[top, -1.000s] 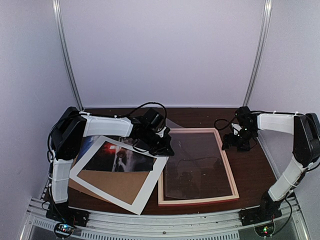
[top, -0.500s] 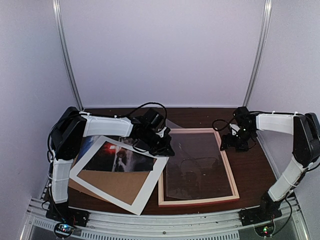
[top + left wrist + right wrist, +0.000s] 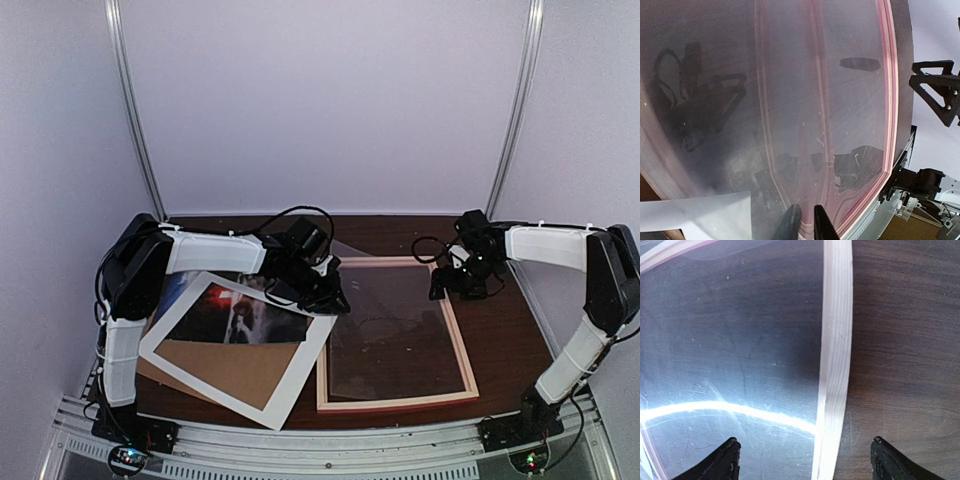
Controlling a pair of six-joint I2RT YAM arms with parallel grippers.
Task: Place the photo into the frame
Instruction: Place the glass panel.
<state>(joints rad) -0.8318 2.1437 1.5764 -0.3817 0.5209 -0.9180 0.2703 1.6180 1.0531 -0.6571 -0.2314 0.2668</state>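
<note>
The photo (image 3: 238, 315) lies at the left, its dark print with a red glow showing through the window of a white mat (image 3: 305, 365). The frame (image 3: 458, 345) lies flat at centre right, pink rim up, with a clear sheet (image 3: 390, 330) over it. My left gripper (image 3: 328, 297) is at the frame's far left corner. In the left wrist view its fingertips (image 3: 790, 222) stand only a slit apart on the bent sheet (image 3: 830, 100). My right gripper (image 3: 455, 285) hangs open over the frame's right rail (image 3: 836, 340), one fingertip on each side of it (image 3: 802, 452).
A brown cardboard board (image 3: 225, 372) lies under the mat, to the left of the frame. The sheet's far corner (image 3: 347, 248) curls up behind the left gripper. White walls close in at the back and both sides.
My right gripper has moved left from beside the frame to above its right rail. The left arm, photo and mat have kept their places.
</note>
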